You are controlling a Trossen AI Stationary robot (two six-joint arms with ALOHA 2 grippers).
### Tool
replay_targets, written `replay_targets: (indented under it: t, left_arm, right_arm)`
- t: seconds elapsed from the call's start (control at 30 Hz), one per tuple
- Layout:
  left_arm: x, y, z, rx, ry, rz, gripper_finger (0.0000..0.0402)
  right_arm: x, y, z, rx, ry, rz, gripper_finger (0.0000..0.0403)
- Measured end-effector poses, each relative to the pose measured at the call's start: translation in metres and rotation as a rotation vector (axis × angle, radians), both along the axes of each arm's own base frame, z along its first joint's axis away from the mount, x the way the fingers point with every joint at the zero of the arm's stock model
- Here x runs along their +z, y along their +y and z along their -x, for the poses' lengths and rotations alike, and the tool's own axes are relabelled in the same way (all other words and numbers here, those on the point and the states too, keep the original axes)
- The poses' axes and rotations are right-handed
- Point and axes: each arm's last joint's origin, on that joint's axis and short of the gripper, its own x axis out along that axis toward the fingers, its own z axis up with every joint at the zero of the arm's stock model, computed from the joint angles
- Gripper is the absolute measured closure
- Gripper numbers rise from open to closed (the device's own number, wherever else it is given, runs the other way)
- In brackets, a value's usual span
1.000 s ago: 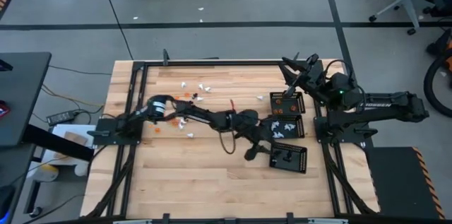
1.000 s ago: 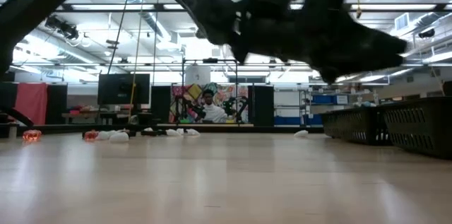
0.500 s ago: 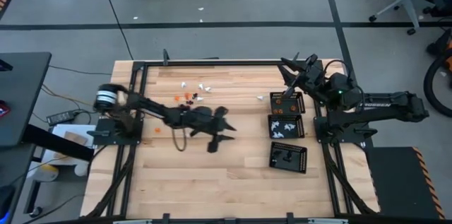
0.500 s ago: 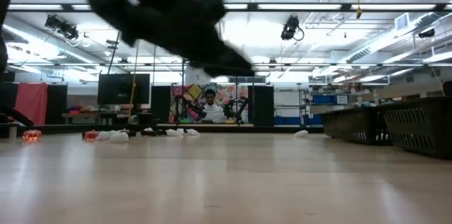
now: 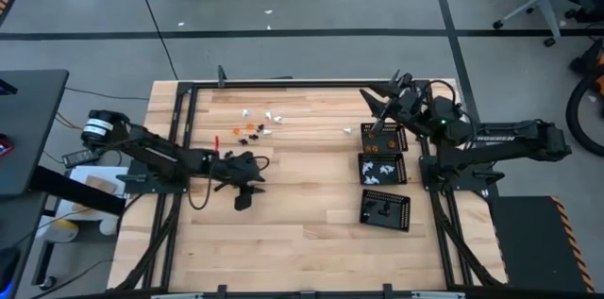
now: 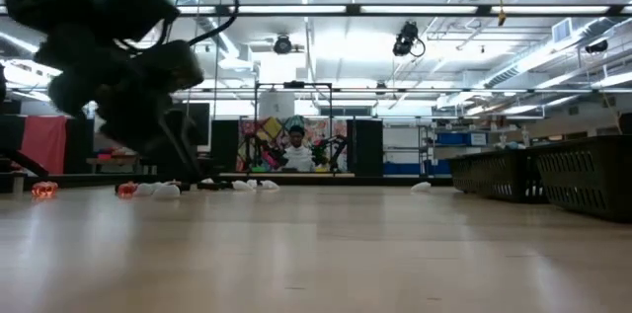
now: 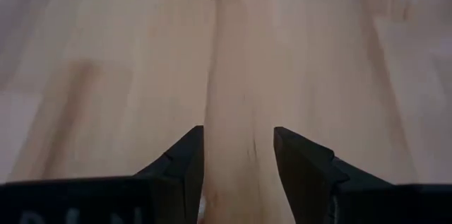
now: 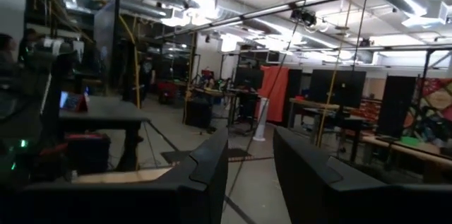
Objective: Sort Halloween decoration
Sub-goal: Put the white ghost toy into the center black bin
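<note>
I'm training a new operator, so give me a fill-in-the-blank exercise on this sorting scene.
1. The black trays beside the right arm number ____.
2. The left pincer holds ____ between its fingers.
3. The middle tray holds mostly ____ pieces.
4. The right pincer hangs near the table's ____ edge.

Answers: three; nothing; white; far

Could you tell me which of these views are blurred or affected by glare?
Low view: the left arm is smeared by motion, ceiling lights glare. Left wrist view: the table streaks with blur. High view: evenly lit, sharp.
</note>
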Motion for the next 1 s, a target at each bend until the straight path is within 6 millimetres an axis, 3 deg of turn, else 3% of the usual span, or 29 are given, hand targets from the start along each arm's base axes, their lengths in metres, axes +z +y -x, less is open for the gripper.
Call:
replay_targets:
  t: [0.37, 0.67, 1.0]
  left_arm:
    - [-0.006, -0.023, 0.018, 0.076, 0.002, -0.384, 0.0247]
    - [-0.02, -0.019, 0.035, 0.125, -0.128, -0.35, 0.0242]
    - [-0.021, -0.013, 0.042, 0.186, -0.274, -0.323, 0.0176]
  right_arm:
    - [-0.011, -0.011, -0.017, -0.006, 0.0, -0.026, 0.0284]
    - [-0.01, -0.013, -0.019, 0.072, -0.034, -0.037, 0.0284]
    - [-0.009, -0.012, -0.019, 0.091, -0.046, -0.032, 0.0284]
